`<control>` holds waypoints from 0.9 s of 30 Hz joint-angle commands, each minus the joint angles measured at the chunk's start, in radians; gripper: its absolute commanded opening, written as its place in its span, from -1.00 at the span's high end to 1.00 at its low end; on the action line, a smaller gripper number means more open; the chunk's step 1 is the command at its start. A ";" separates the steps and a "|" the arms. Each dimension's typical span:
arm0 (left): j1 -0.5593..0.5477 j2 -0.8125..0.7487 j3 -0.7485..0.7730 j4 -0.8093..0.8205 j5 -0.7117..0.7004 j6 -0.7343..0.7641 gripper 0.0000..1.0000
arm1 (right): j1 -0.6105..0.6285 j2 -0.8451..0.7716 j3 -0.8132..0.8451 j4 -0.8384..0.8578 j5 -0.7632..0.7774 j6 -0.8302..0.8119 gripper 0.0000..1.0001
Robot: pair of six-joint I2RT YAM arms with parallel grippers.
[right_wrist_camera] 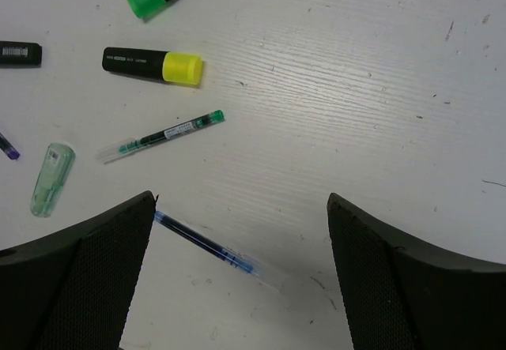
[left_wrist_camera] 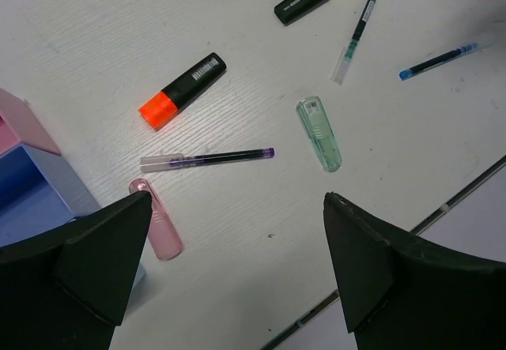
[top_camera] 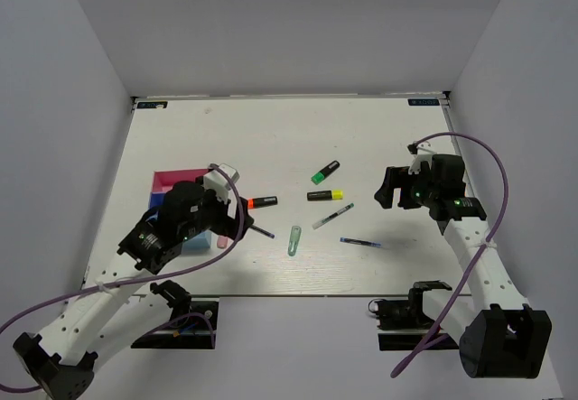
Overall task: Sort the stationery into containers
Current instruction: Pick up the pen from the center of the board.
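Loose on counter (top_camera: 271, 138): three – orange highlighter (top_camera: 263, 202), green highlighter (top_camera: 325, 172), yellow highlighter (top_camera: 325, 195); three – purple pen (left_wrist_camera: 207, 159), green pen (left_wrist_camera: 356, 31), blue pen (left_wrist_camera: 437, 60); two – green clip (left_wrist_camera: 319, 134), pink clip (left_wrist_camera: 156, 229). Left side: pink box (top_camera: 167, 180), blue box (left_wrist_camera: 32, 196). Print illegible. Left fingers (left_wrist_camera: 103, 263), right fingers (right_wrist_camera: 79, 279): wide, empty.

White, grained table (top_camera: 271, 138) under the left claw (top_camera: 237, 223) and right claw (top_camera: 386, 190). Pale walls (top_camera: 72, 75) well beyond both. Small blue label (top_camera: 424, 102) far past the right claw.
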 commanded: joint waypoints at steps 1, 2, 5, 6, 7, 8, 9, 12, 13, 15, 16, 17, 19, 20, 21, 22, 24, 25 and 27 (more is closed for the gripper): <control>-0.002 0.010 0.003 0.015 0.026 0.003 -1.00 | -0.001 -0.011 0.018 -0.013 -0.033 -0.014 -0.81; -0.002 0.024 0.005 0.015 0.020 0.000 -0.97 | -0.001 -0.014 0.019 -0.021 -0.041 -0.081 -0.81; -0.003 0.065 0.021 0.015 0.023 0.006 -0.60 | -0.003 -0.020 0.008 -0.055 -0.070 -0.188 -0.81; 0.000 0.079 0.041 0.020 0.023 0.007 0.02 | -0.003 -0.019 0.008 -0.063 -0.072 -0.229 -0.81; -0.002 0.093 0.049 0.015 0.030 0.013 0.40 | -0.003 -0.019 0.008 -0.079 -0.058 -0.255 -0.81; -0.003 0.153 0.072 0.009 0.029 0.019 0.75 | -0.002 -0.017 0.017 -0.096 -0.057 -0.266 -0.81; -0.005 0.174 0.086 0.003 0.026 0.024 1.00 | -0.003 -0.017 0.022 -0.101 -0.051 -0.292 -0.81; -0.023 0.314 0.149 -0.020 0.014 0.100 0.97 | 0.002 -0.025 0.025 -0.112 -0.038 -0.335 -0.81; -0.028 0.418 0.196 -0.024 0.010 0.139 0.78 | -0.001 -0.025 0.030 -0.127 -0.085 -0.363 -0.81; -0.031 0.492 0.231 -0.060 -0.002 0.237 -0.18 | -0.001 -0.026 0.028 -0.162 -0.148 -0.421 0.98; -0.029 0.600 0.282 -0.069 -0.002 0.266 -0.79 | 0.002 -0.026 0.031 -0.164 -0.159 -0.414 1.00; -0.029 0.638 0.297 -0.078 -0.005 0.320 -0.87 | 0.003 -0.026 0.030 -0.158 -0.173 -0.392 1.00; -0.025 0.754 0.328 -0.080 -0.029 0.372 -0.99 | 0.006 -0.057 0.005 -0.126 -0.185 -0.401 0.95; -0.025 0.779 0.343 -0.057 -0.037 0.398 -0.99 | 0.006 -0.065 -0.001 -0.116 -0.204 -0.400 0.32; -0.023 0.806 0.366 -0.054 -0.072 0.421 -0.99 | 0.006 -0.083 -0.010 -0.112 -0.214 -0.404 -0.24; -0.020 0.884 0.377 -0.040 -0.079 0.431 -0.99 | 0.003 -0.088 -0.018 -0.104 -0.213 -0.406 -0.62; -0.015 0.935 0.438 -0.046 -0.089 0.458 -0.99 | 0.003 -0.091 -0.019 -0.103 -0.222 -0.406 -0.63; -0.011 1.004 0.451 -0.043 -0.089 0.464 -0.95 | 0.002 -0.091 -0.021 -0.106 -0.225 -0.406 -0.63; -0.002 1.043 0.503 -0.040 -0.071 0.496 -0.86 | 0.006 -0.083 -0.016 -0.113 -0.239 -0.409 -0.63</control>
